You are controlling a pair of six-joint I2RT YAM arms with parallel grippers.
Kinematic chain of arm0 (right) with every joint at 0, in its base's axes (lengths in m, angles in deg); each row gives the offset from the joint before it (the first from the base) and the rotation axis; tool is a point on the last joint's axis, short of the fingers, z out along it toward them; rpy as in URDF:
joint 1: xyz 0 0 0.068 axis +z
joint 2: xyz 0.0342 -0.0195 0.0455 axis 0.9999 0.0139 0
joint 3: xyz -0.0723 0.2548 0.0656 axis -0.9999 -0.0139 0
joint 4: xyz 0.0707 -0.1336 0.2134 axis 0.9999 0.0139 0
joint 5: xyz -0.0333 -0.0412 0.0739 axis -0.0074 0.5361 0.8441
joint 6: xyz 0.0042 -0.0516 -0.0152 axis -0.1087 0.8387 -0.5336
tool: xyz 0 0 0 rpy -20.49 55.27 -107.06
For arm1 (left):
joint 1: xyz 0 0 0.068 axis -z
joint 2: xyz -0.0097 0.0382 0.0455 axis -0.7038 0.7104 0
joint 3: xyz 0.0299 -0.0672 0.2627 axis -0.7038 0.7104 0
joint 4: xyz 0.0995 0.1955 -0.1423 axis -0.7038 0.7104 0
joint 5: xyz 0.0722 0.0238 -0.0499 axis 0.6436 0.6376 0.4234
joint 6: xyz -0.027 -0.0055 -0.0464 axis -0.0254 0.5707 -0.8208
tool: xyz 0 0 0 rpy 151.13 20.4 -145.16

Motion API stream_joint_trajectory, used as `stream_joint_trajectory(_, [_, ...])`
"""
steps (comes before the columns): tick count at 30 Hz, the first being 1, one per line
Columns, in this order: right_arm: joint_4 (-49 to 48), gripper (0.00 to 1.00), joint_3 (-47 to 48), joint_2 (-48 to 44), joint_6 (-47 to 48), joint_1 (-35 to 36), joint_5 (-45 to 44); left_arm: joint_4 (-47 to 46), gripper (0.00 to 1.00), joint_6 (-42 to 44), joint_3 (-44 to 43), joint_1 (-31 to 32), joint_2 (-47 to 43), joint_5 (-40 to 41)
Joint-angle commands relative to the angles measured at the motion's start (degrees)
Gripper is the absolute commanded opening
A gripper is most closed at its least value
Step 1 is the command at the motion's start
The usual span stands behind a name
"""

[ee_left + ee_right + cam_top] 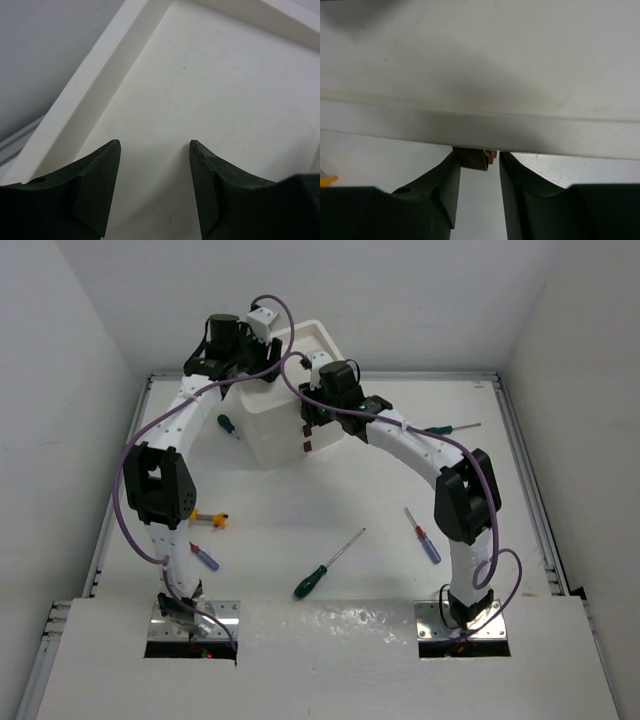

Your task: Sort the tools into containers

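1. Overhead, I see the white drawer unit (275, 425) at the far middle of the table (380, 490). My left gripper (262, 332) hangs over its rimmed top (318, 340). My right gripper (316, 412) is up against its front face, where dark-red handles (310, 447) show just below it. Six screwdrivers lie loose on the table, none between either pair of fingers:
   - a stubby green screwdriver (227, 424) just left of the unit
   - a long green screwdriver (450, 428) beyond the right arm
   - a yellow-orange screwdriver (212, 519) beside the left arm, partly hidden by it
   - a blue screwdriver (205, 558) also beside the left arm
   - a second green screwdriver (322, 570) in the near middle
   - a second blue screwdriver (424, 537) next to the right arm
2. On the left wrist camera, my left fingers (95, 190) stand apart with nothing between them: released and holding nothing. Under them is the bare white floor of the rimmed top. Its raised edge runs along the left and across the far side.
3. On the right wrist camera, my right fingers (437, 195) flank one of the dark-red handles (472, 157). It sits right between the tips, under the lip of a white drawer front (480, 130). The left finger looks to be against the handle and the right one is just beside it. I cannot tell whether the grip has actually clamped, nor which of the drawers this handle belongs to.
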Motion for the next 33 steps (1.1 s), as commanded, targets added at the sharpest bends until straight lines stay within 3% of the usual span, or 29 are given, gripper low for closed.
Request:
stream_joint_trajectory(1, [-9.56, 0.33, 0.12, -1.60, -1.73, 0.55, -2.21, -0.44, 0.54, -0.15, 1.42, 0.84, -1.93, -0.40])
stream_joint_trajectory(4, [-10.62, 0.26, -0.41, -1.95, -1.99, 0.81, -4.06, -0.27, 0.54, -0.06, 2.39, 1.01, -2.11, -0.75])
stream_joint_trajectory(8, [-9.83, 0.00, -0.15, -1.43, -2.26, 0.90, -5.73, -0.35, 0.54, -0.32, 2.75, 1.10, -2.20, -1.37])
stream_joint_trajectory(12, [-11.22, 0.00, -3.04, -3.09, -2.79, 0.81, -5.64, -0.88, 0.55, -1.02, 2.66, 1.10, -2.37, -1.02])
stream_joint_trajectory(17, [-14.66, 0.00, -15.25, -13.54, -0.68, 1.43, -3.18, -2.72, 0.56, -2.52, 2.48, 1.10, -2.11, 2.32])
stream_joint_trajectory(22, [-13.34, 0.00, -26.85, -23.56, 1.26, 2.57, -1.08, -3.52, 0.57, -3.40, 0.38, 1.10, -0.79, 4.17])
stream_joint_trajectory(27, [-5.62, 0.00, -33.89, -32.43, 1.69, 3.89, -0.37, -3.70, 0.57, -3.93, -0.86, 1.10, 0.35, 4.08])
stream_joint_trajectory(28, [-4.31, 0.13, -34.25, -33.41, 2.04, 3.89, -0.02, -3.70, 0.57, -3.84, -0.86, 1.10, 0.44, 3.82])
stream_joint_trajectory(30, [1.14, 0.56, -33.99, -36.21, 2.83, 3.89, -0.37, -3.52, 0.59, -3.93, -1.03, 1.10, 0.53, 3.56])
stream_joint_trajectory(31, [2.81, 0.86, -33.73, -37.36, 3.01, 3.89, -0.89, -3.43, 0.61, -3.84, -1.21, 1.10, 0.61, 3.38])
stream_joint_trajectory(32, [5.52, 0.95, -33.38, -38.59, 2.84, 3.89, -3.33, -3.35, 0.62, -3.84, -1.30, 1.10, 0.61, 3.12])
stream_joint_trajectory(33, [6.25, 0.99, -32.94, -41.47, 2.40, 3.80, -4.92, -3.34, 0.63, -3.84, -1.56, 1.10, 0.70, 2.85])
